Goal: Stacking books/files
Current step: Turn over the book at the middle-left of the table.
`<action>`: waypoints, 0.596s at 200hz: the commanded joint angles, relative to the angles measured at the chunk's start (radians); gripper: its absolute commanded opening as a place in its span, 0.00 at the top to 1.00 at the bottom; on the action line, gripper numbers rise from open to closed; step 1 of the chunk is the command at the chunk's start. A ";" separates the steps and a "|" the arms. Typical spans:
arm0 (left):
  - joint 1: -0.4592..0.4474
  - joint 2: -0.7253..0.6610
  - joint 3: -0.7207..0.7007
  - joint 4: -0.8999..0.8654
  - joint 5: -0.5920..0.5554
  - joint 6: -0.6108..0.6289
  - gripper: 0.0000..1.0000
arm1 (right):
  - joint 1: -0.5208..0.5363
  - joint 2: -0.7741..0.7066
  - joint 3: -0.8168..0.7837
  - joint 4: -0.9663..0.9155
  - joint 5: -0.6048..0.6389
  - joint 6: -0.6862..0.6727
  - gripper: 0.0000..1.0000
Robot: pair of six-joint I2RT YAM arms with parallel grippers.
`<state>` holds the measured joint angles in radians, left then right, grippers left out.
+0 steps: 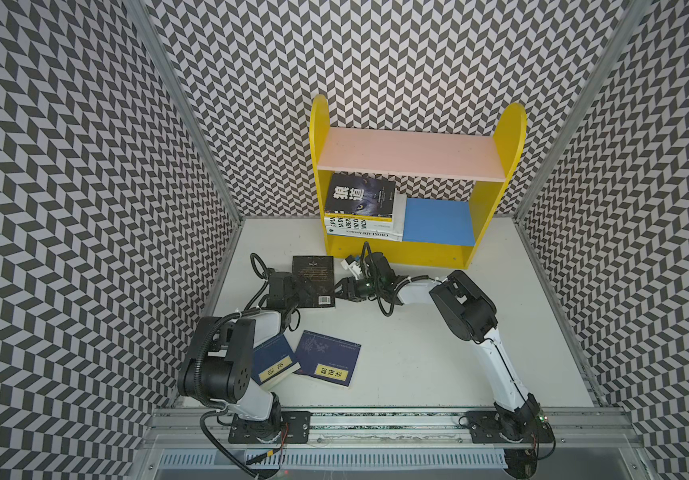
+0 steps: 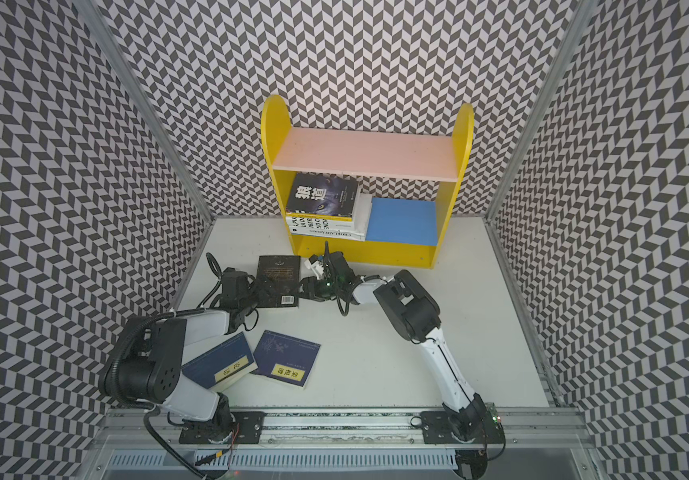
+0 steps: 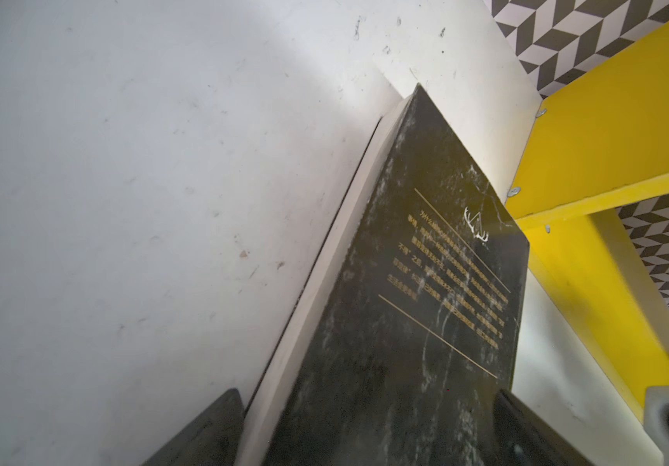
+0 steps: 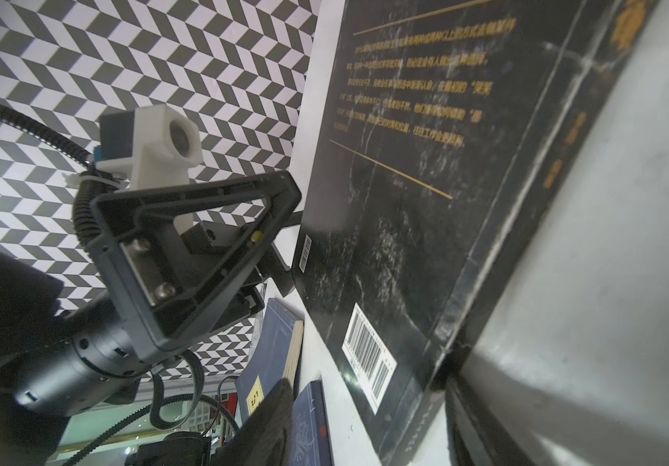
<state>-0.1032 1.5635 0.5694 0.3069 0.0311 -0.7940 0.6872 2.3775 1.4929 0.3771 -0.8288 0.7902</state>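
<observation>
A black book (image 1: 313, 279) with gold print and a barcode lies on the table in front of the shelf, with one arm on each side of it. My left gripper (image 1: 298, 291) is at its left edge, jaws wide apart; in the left wrist view the book (image 3: 425, 302) fills the gap of that gripper (image 3: 367, 397). My right gripper (image 1: 340, 289) is at its right edge. In the right wrist view that gripper (image 4: 369, 375) is open, one finger (image 4: 466, 403) against the spine. Two navy books (image 1: 275, 365) (image 1: 328, 363) with yellow labels lie near the front.
The yellow bookshelf (image 1: 397, 252) stands at the back, with a pink top board (image 1: 411, 156) and a blue floor panel (image 1: 436, 220). On its lower left a black wolf-cover book (image 1: 359, 194) tops a stack of white books (image 1: 361, 227). Patterned walls enclose the table.
</observation>
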 commanded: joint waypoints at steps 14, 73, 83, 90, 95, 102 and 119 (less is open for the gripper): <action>-0.092 0.062 -0.040 0.019 0.304 -0.110 0.04 | 0.021 -0.025 -0.054 0.232 -0.107 0.133 0.43; -0.120 0.045 -0.076 0.113 0.409 -0.168 0.04 | 0.019 -0.090 -0.161 0.584 -0.130 0.343 0.49; -0.121 0.039 -0.080 0.120 0.418 -0.170 0.04 | 0.018 -0.090 -0.167 0.644 -0.139 0.384 0.50; -0.122 0.038 -0.082 0.124 0.418 -0.170 0.04 | 0.018 -0.090 -0.163 0.655 -0.143 0.397 0.50; -0.122 0.039 -0.082 0.126 0.421 -0.169 0.04 | 0.018 -0.089 -0.160 0.658 -0.148 0.402 0.50; -0.122 0.042 -0.083 0.133 0.431 -0.165 0.04 | 0.018 -0.089 -0.159 0.671 -0.154 0.409 0.50; -0.123 0.060 -0.080 0.148 0.458 -0.158 0.04 | 0.020 -0.086 -0.171 0.736 -0.157 0.455 0.52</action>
<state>-0.1204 1.5784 0.5125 0.4736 0.1295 -0.8650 0.6392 2.3600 1.3041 0.8169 -0.9035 1.1423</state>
